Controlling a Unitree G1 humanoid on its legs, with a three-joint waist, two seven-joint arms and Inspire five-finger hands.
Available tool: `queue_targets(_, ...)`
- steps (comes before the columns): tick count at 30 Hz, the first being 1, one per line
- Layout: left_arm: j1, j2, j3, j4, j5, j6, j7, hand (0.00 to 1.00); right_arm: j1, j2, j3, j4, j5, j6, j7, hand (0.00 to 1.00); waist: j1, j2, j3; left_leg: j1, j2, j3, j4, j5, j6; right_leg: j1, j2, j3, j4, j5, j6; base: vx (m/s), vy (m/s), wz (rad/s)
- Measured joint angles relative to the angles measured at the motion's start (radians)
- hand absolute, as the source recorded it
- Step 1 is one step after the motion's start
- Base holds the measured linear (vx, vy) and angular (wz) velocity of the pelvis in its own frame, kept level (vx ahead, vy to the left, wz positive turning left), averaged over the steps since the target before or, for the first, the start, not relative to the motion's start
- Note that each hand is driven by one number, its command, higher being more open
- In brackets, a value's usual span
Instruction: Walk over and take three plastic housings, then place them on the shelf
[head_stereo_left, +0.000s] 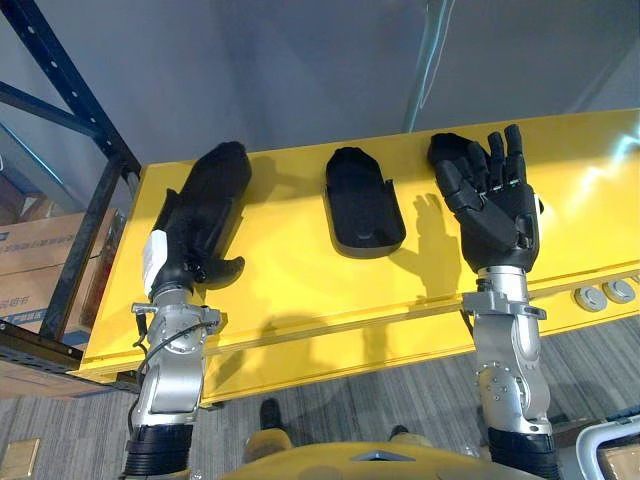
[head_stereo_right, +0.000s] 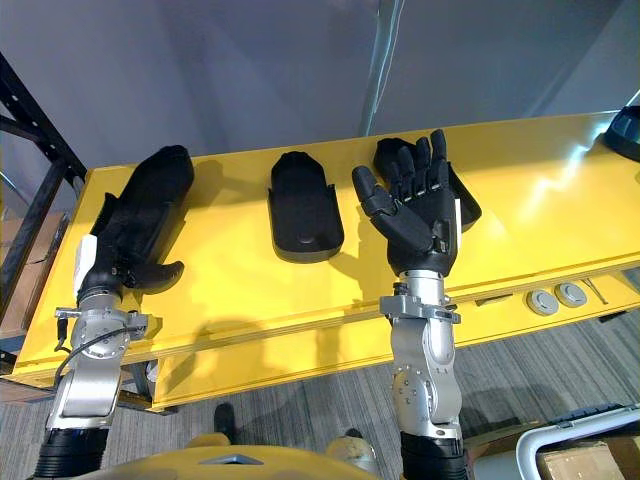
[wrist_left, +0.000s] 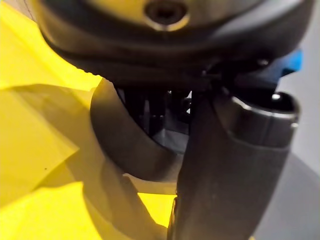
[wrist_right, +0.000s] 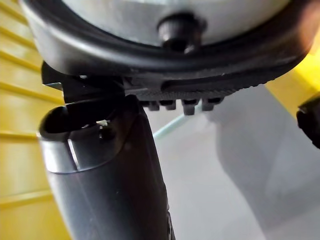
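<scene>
Three black plastic housings lie in a row on the yellow table (head_stereo_left: 300, 290). My left hand (head_stereo_left: 190, 235) is turned on edge at the near end of the left housing (head_stereo_left: 225, 165), palm facing right and thumb sticking out to the side. The middle housing (head_stereo_left: 362, 205) lies free between my hands. My right hand (head_stereo_right: 415, 205) is raised above the table, palm showing, fingers straight and spread, holding nothing. Behind it the right housing (head_stereo_right: 467, 208) is mostly hidden.
A black shelf rack (head_stereo_left: 70, 110) stands at the left with cardboard boxes (head_stereo_left: 40, 260) on it. Two round metal discs (head_stereo_left: 603, 295) sit on the table's front ledge at the right. Another dark object (head_stereo_right: 625, 130) lies at the table's far right.
</scene>
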Motion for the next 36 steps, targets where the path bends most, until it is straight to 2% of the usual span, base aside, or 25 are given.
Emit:
queue_targets(2,-0.01,-0.004,0.008,0.015,-0.084,-0.005,0.079,1.0,0.0,0.002,0.0,0.0,0.0,0.0,0.0,1.0,0.0,0.0,0.004,0.001,0.0,0.0,0.0,0.0,0.0,0.001,0.0,0.001,0.0,0.0,0.0,0.0,0.0,0.0)
queue_targets(5,-0.005,-0.013,0.017,0.014,-0.154,-0.041,0.141,1.0,0.001,0.008,0.001,0.0,0.0,-0.002,0.0,1.0,0.001,0.0,0.012,0.002,0.0,0.0,0.0,0.0,0.0,0.001,0.0,0.001,0.0,0.0,0.0,0.0,0.0,0.0)
queue_targets(11,0.027,-0.042,0.05,-0.031,-0.278,-0.131,0.159,1.0,0.004,0.012,0.004,0.0,-0.002,-0.005,-0.001,1.0,0.001,-0.01,0.02,0.002,0.0,0.0,0.0,0.0,0.0,0.002,0.0,0.0,0.0,0.0,-0.001,0.0,0.0,0.0)
queue_targets(16,0.083,-0.072,0.048,-0.116,-0.349,-0.171,0.101,1.0,0.006,0.035,0.008,0.0,-0.003,-0.006,-0.001,1.0,0.003,-0.018,0.025,0.002,-0.001,-0.004,0.0,-0.001,0.0,0.007,0.0,-0.007,0.0,-0.001,-0.002,0.0,0.0,0.02)
queue_targets(26,0.134,-0.08,0.047,-0.186,-0.364,-0.174,-0.014,1.0,0.036,0.038,0.015,0.0,-0.002,-0.007,-0.005,1.0,0.003,-0.017,0.025,-0.001,-0.001,-0.012,0.0,-0.001,0.0,0.011,0.001,-0.022,0.0,-0.01,-0.009,0.0,0.0,0.02)
queue_targets(36,0.134,-0.074,0.038,-0.204,-0.33,-0.171,-0.124,1.0,0.036,0.037,0.021,0.0,-0.002,-0.007,-0.009,1.0,0.0,-0.006,0.018,-0.003,-0.001,-0.013,0.0,0.003,-0.001,0.011,0.002,-0.022,0.001,-0.011,-0.015,0.0,-0.001,0.0)
